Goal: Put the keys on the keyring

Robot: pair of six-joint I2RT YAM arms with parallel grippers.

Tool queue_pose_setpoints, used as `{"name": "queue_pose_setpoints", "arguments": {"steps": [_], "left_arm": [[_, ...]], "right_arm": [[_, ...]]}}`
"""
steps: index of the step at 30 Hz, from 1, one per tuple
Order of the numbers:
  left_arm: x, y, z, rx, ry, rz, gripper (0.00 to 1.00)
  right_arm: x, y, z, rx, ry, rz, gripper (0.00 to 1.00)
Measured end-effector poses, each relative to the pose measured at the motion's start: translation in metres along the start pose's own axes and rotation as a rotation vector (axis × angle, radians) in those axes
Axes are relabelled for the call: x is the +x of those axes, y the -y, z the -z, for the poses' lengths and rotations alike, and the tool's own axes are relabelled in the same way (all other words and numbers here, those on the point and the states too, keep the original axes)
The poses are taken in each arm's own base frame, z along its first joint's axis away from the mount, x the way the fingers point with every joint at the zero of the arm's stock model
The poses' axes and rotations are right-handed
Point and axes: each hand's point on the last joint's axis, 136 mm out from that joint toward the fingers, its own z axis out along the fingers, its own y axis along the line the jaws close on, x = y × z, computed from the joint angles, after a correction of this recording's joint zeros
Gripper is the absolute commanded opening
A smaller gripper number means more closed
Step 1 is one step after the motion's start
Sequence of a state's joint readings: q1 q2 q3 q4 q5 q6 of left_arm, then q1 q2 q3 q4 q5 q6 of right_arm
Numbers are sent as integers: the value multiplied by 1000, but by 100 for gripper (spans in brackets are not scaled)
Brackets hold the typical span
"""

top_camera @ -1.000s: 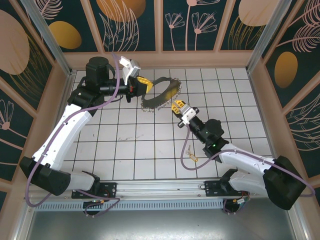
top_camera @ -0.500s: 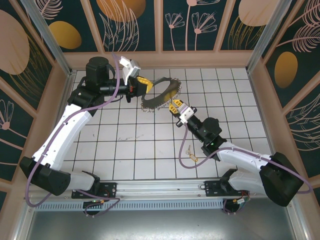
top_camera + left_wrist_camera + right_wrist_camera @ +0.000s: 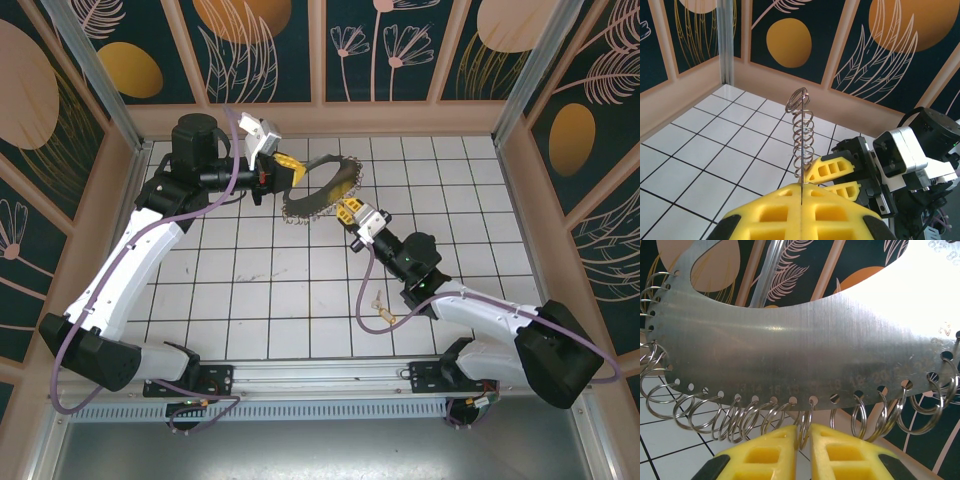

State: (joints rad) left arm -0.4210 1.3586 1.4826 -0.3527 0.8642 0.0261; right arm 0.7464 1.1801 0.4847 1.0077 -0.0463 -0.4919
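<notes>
Holding the keyring (image 3: 305, 208) between both arms over the far middle of the table (image 3: 260, 280)
Clamps the hoop's left side with the left gripper (image 3: 801, 194), jaws pressed together on the band's edge; is about to pinch one small wire ring of the fringe with the right gripper (image 3: 805, 432), jaws almost touching around it. Shows one tan-tagged key (image 3: 386, 316) lying on the near right tiles, well apart from the hoop

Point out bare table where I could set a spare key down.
Free: middle tiles between the left arm and the right arm's cable; also the far right corner tiles. Crowded: far centre, where left gripper, keyring and right gripper meet, and around the tan-tagged key by the cable.
</notes>
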Motion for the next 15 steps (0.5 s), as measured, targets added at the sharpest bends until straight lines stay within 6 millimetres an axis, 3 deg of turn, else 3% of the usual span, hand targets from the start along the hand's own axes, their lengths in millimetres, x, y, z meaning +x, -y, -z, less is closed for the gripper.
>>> {"name": "queue_pose_setpoints", "arguments": {"steps": [15], "left_arm": [[0,0,0,-2,-1,1,0]], "right_arm": [[-2,2,0,9,7,-2,0]]}}
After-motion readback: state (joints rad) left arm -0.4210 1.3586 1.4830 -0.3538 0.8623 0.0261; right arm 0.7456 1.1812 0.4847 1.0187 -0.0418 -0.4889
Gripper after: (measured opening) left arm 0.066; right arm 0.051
